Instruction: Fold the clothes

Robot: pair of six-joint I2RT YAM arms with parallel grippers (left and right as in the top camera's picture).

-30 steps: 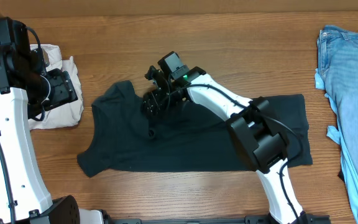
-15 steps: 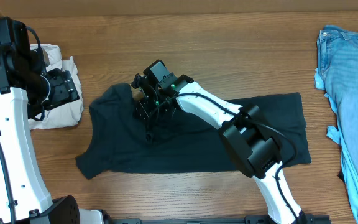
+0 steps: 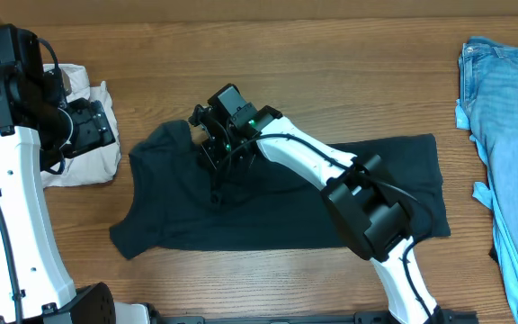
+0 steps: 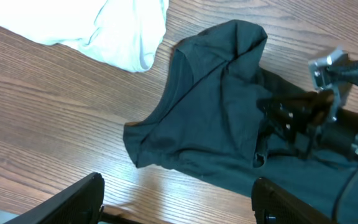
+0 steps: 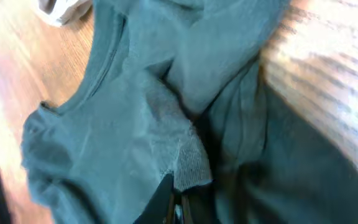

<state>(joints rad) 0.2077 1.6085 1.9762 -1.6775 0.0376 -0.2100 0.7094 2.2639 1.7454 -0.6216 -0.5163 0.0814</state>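
The wooden table [image 3: 331, 63] runs the width of the workspace. Light-blue jeans [image 3: 511, 135] are heaped at its right edge and pale trousers [image 3: 93, 166] are bunched at the far left. Between them, in the middle of the table, lies the black T-shirt [image 3: 286, 211], stretched lengthwise with only plain black showing. Its left end is rumpled and doubled over on itself.

The right gripper [image 5: 174, 199] has reached across to that rumpled upper-left part, close to the collar [image 5: 97, 68]. In its own blurred camera the fingers look drawn together on a raised ridge of cloth [image 5: 188, 165], so I take it to be clamped on the shirt there. The left gripper [image 4: 178, 183] hangs over the left side of the table with its fingers wide apart and nothing between them. It looks down at the shirt's crumpled end and the pale trousers beside it.

By my reckoning the folding has barely begun, and this is the grab that starts either a smoothing pull or the first fold. The next move calls for lifting the pinched cloth just clear of the layers beneath, carrying it across evenly and laying it flat without dragging the whole shirt. The free left arm could pin the lower-left corner.
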